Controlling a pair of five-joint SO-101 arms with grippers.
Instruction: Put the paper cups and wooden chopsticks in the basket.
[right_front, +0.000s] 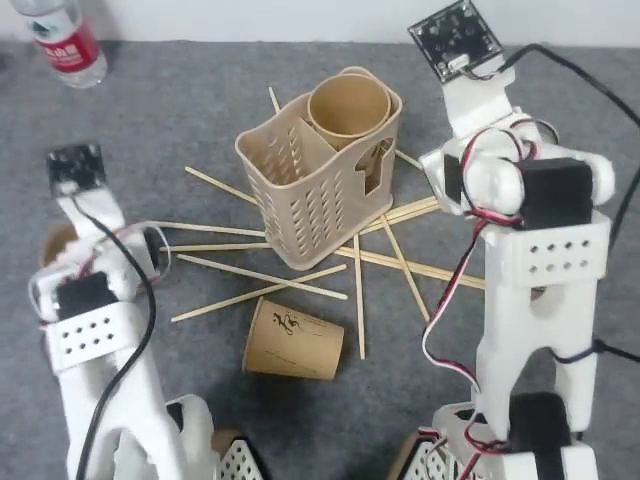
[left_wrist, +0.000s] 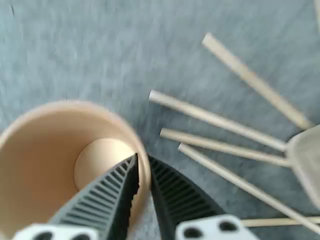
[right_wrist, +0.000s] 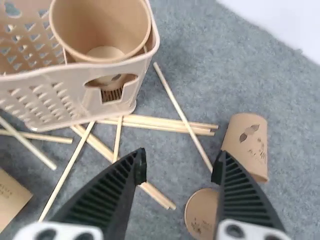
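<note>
High view: basket (right_front: 318, 180) stood mid-bench, nested paper cup (right_front: 348, 105) inside. Wooden chopsticks (right_front: 260, 276) lay strewn around it, tipped cup (right_front: 295, 342) toward the front edge.
Left wrist view: left gripper (left_wrist: 142, 162) clenched the upright cup (left_wrist: 45, 145) by its rim.
Right wrist view: right gripper (right_wrist: 180, 157) hung released above chopsticks.

Scattered chopsticks (right_front: 258, 276) all around the basket (right_front: 310, 200)

Soft, even overhead light brightens the grey worktop (right_front: 180, 130); the basket (right_front: 300, 190) and the lying paper cup (right_front: 295, 342) cast only faint, narrow shadows at their bases. In the left wrist view the upright paper cup (left_wrist: 45, 145) is shaded deeper on its inside wall than on its lit bottom. The white strip (right_wrist: 285, 25) past the worktop is nearly washed out.
</note>
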